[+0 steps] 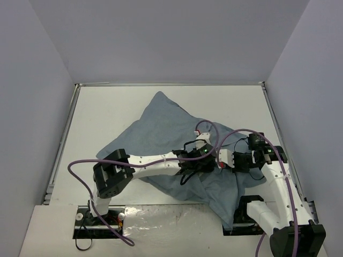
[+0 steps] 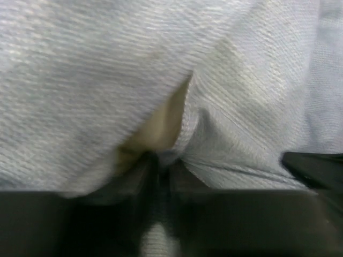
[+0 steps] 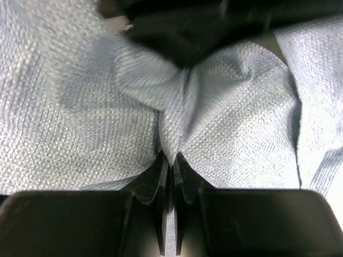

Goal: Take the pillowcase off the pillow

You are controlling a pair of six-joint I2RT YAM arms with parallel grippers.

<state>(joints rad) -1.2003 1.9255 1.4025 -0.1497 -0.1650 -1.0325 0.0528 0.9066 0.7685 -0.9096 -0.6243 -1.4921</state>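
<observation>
So the table [image 1: 107, 112] has the blue-grey pillowcase [image 1: 161, 126] lying cornerwise, with both arms meeting over its near-right part. Only the left wrist view shows a slit with cream pillow [image 2: 161, 123] inside. The left gripper [image 2: 157, 163] sits narrow, nipping cloth just below it. The right gripper [image 3: 170, 158] is clamped on a puckered fold, and a purple cable [image 1: 236, 134] loops across.

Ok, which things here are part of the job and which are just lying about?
Job: pillowcase; pillow, a cream sliver showing in the opening; left gripper and right gripper, both pinching the pillowcase.

Just there: table; purple cables.
</observation>
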